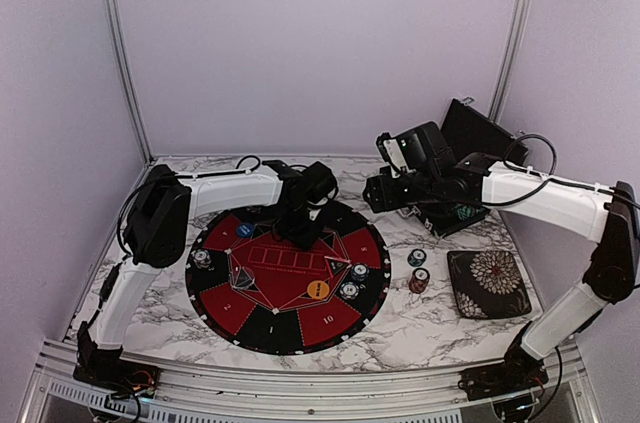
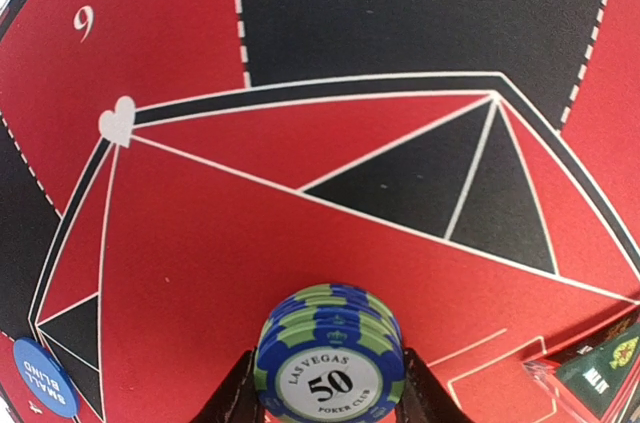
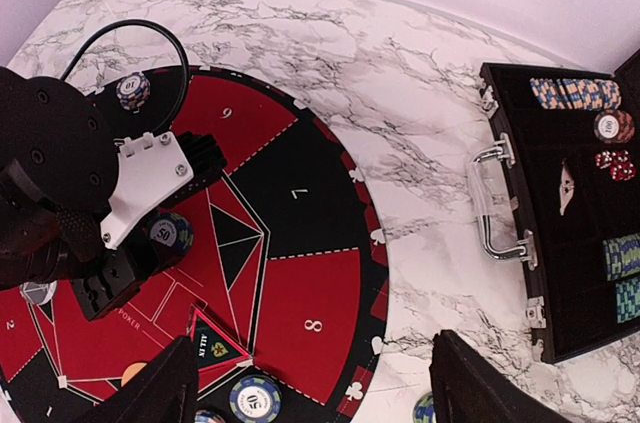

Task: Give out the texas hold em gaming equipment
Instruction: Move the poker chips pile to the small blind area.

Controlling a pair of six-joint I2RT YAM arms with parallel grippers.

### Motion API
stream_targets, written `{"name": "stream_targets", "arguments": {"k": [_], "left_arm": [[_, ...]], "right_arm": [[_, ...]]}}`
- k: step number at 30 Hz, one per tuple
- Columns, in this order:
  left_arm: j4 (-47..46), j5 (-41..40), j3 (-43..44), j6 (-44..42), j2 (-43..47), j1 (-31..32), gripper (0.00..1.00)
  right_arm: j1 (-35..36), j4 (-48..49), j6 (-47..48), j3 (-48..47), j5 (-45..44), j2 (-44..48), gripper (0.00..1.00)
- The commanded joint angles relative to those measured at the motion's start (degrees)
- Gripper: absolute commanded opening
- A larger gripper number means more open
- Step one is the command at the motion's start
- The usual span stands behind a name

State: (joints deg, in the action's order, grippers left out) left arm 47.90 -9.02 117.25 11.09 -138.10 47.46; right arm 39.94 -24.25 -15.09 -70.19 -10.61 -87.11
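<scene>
From the top external view, the round red-and-black mat (image 1: 288,276) already carries several pieces: a blue disc (image 1: 245,230) at its far left, a chip stack (image 1: 203,260) at its left edge, an orange disc (image 1: 318,290) near the middle, and chips (image 1: 349,290) at the near right. Two more stacks (image 1: 417,258) sit off the mat on the marble table (image 1: 420,328), beside the flower-patterned tray (image 1: 488,283). The left gripper (image 1: 298,228) hangs over the mat's far side. In the left wrist view, its jaws pinch a blue-green chip stack (image 2: 330,363) marked 50, held above the red felt, apparently not yet released. In the right wrist view, the right gripper (image 3: 315,383) hovers with fingers wide and empty, and the black case (image 3: 580,213) on the right holds more chips, so much seems left to hand out.
</scene>
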Motion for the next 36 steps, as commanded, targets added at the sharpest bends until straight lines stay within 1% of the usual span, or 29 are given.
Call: {"name": "stream_targets", "arguments": {"k": [1, 12, 19, 36], "left_arm": [[1.0, -0.3, -0.3, 0.6, -2.4, -1.4, 0.30], [0.5, 1.0, -0.1, -0.2, -3.2, -4.7, 0.30], [0.2, 1.3, 0.3, -2.2, -3.9, -7.0, 0.30], [0.2, 2.0, 6.7, -9.6, -8.0, -11.8, 0.30]], "right_arm": [[-0.4, 0.2, -0.8, 0.3, -0.7, 1.4, 0.77], [-0.5, 0.1, -0.5, 0.1, -1.0, 1.1, 0.77], [-0.4, -0.1, -0.5, -0.5, -1.1, 0.7, 0.77], [-0.4, -0.9, -0.6, -2.7, -1.1, -2.0, 0.77]]}}
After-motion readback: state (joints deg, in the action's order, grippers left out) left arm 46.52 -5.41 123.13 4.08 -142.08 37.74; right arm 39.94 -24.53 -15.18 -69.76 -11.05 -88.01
